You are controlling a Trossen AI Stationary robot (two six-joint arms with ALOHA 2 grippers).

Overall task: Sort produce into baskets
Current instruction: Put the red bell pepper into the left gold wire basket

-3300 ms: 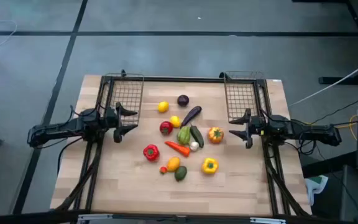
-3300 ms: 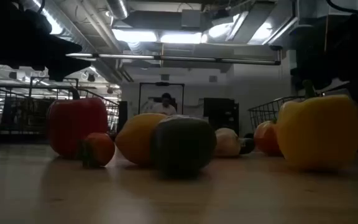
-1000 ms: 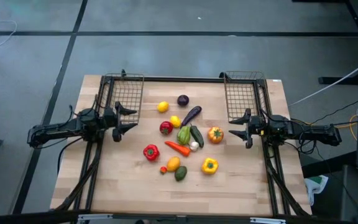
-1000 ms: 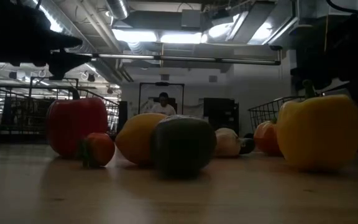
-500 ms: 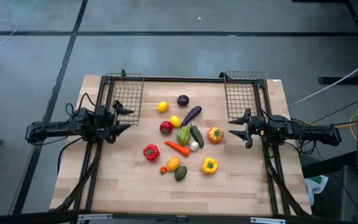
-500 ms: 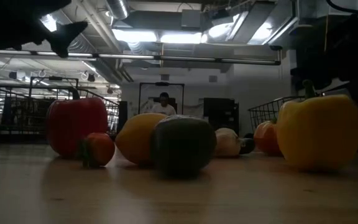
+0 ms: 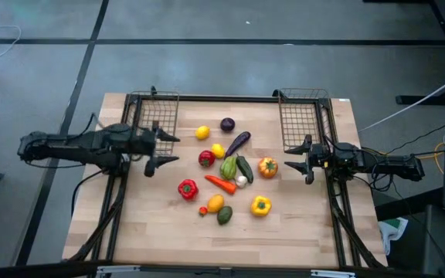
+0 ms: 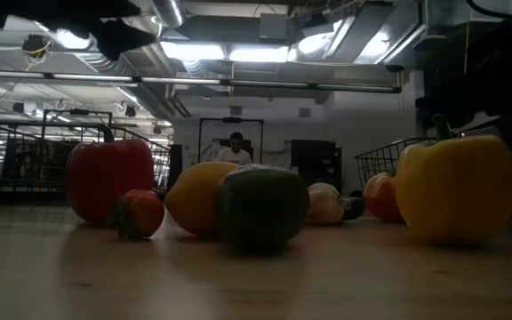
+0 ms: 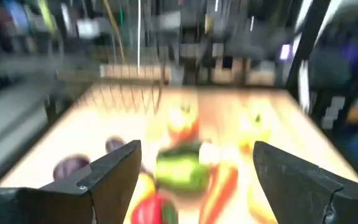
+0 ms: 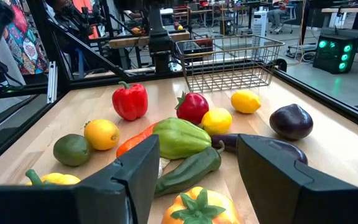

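The small toy fruits and vegetables (image 7: 226, 168) were clustered at the middle of the pale wooden tabletop (image 7: 300, 224), between two dark wire-mesh baskets (image 7: 155, 117) at its far corners. The left gripper (image 7: 163, 149) was held left of the cluster, jaws wide and empty. The right gripper (image 7: 296, 161) was held right of it, jaws parted, empty.

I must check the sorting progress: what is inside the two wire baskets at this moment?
Both look empty. In the high view the left basket and right basket show only bare mesh. All produce lies on the table between them. The left arm covers a corner of the left basket.
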